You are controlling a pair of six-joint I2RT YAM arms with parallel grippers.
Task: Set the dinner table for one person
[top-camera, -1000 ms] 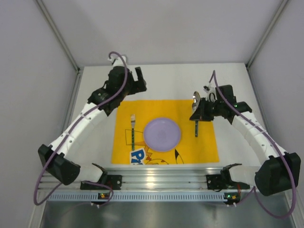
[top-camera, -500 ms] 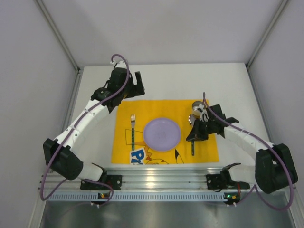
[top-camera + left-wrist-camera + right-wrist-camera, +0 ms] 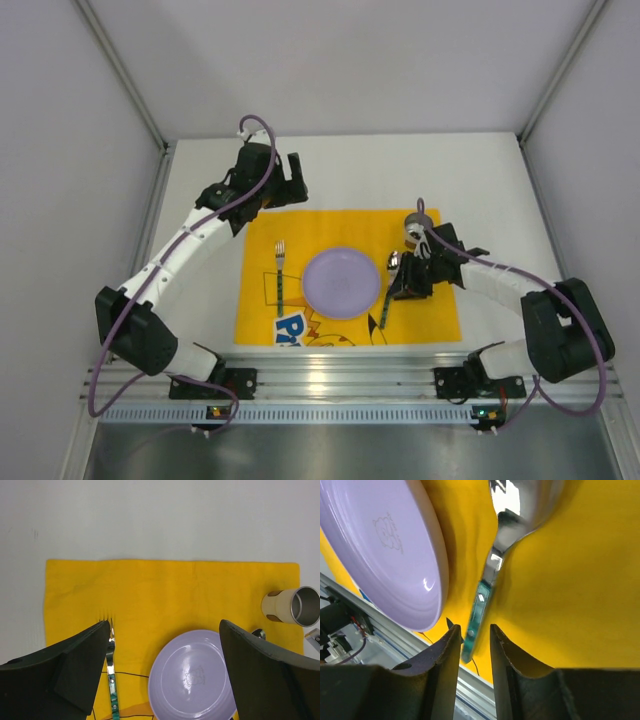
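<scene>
Inventory, left to right: one of each item, two arms

From my console I count one dinner table [image 3: 480, 170], white and rail-edged, filling the workspace beyond the arm bases. One yellow printed mat [image 3: 330, 225] lies flat on its near middle.

- Left arm: reaches up along the left side, bent at the elbow. The left gripper [image 3: 164, 625] hangs above the mat's far left corner, fingers spread wide, holding nothing.
- Fork [image 3: 281, 275]: one, on the mat just left of the plate, tines pointing far.
- Plate [image 3: 342, 283]: one, lilac, centred on the mat.
- Spoon [image 3: 492, 565]: one, just right of the plate, bowl far.
- Cup [image 3: 292, 606]: one, metal, at the mat's far right.
- Right arm: folded low, reaching in from the right. The right gripper [image 3: 472, 630] has its fingers close either side of the spoon's handle end; I cannot tell whether they clamp it
</scene>
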